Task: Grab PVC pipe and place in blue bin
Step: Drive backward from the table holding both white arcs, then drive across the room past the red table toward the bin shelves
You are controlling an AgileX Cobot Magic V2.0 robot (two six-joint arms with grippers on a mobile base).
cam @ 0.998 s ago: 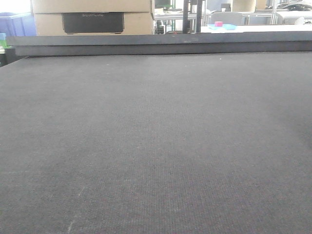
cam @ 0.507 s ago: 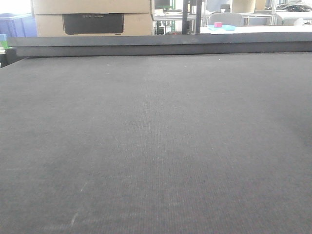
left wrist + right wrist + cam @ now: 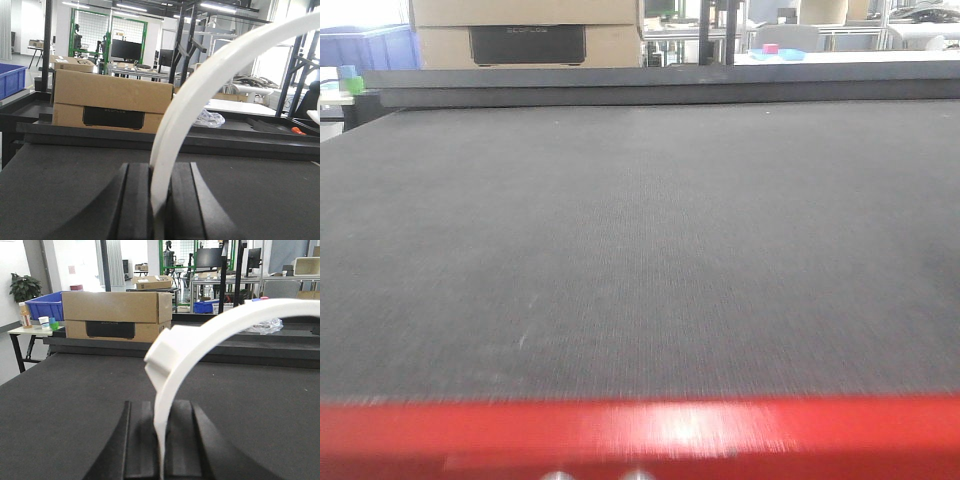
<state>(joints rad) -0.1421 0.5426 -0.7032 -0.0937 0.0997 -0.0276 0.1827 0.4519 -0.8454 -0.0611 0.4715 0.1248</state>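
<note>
At the left tool (image 3: 159, 172): pinched narrow on a curved white PVC pipe (image 3: 210, 75), arcing up and right.
Right tool (image 3: 160, 410): clamped on curved white pipe too, collar just above the fingers.
Underneath: dark bench (image 3: 640, 250).
Blue bin (image 3: 40, 304): beyond the bench, behind the cardboard box (image 3: 117, 315).

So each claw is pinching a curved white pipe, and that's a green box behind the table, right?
Not quite. The box is brown cardboard, not green; the right wrist view shows it. The left gripper and right gripper are each pinching a curved white pipe.
</note>
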